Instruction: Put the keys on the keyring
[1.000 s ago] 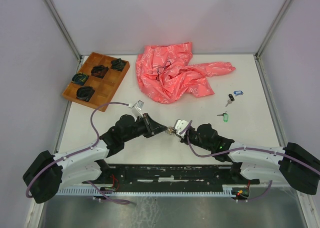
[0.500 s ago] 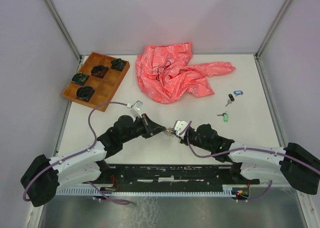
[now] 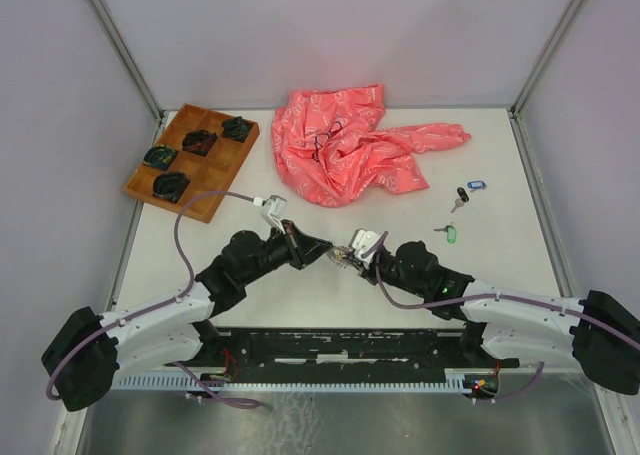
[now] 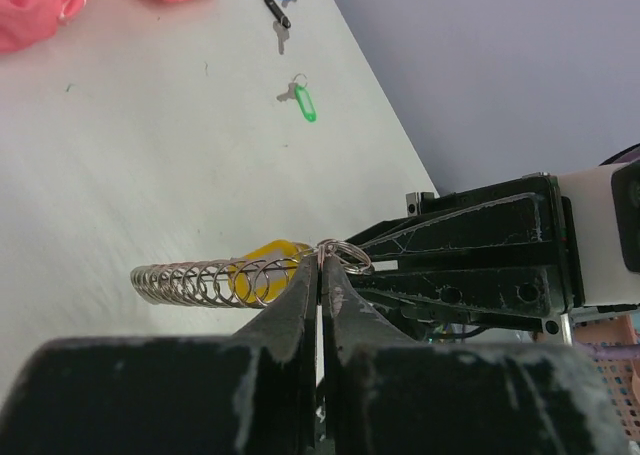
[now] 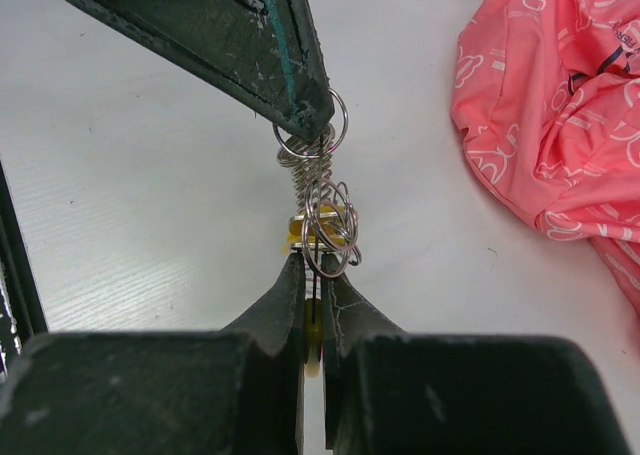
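The keyring (image 4: pixel 200 280) is a grey coiled ring held off the table between both grippers, also in the top view (image 3: pixel 337 258) and the right wrist view (image 5: pixel 304 180). My left gripper (image 4: pixel 322 260) is shut on one end of it, beside a small split ring (image 4: pixel 347 250). My right gripper (image 5: pixel 312 272) is shut on the yellow key (image 5: pixel 312 337), whose rings (image 5: pixel 330 237) hang at the coil. The yellow tag (image 4: pixel 265 270) shows behind the coil. The green key (image 3: pixel 449 233), black key (image 3: pixel 460 196) and blue key (image 3: pixel 476 185) lie on the table to the right.
A crumpled pink cloth (image 3: pixel 350 150) with a thin dark cord loop (image 3: pixel 325 137) lies at the back centre. A wooden compartment tray (image 3: pixel 222 170) with dark items stands at the back left. Grey walls enclose the table.
Both grippers stay joined at the keyring. The left wrist has lifted and shifted slightly right and away; the right gripper has risen slightly.
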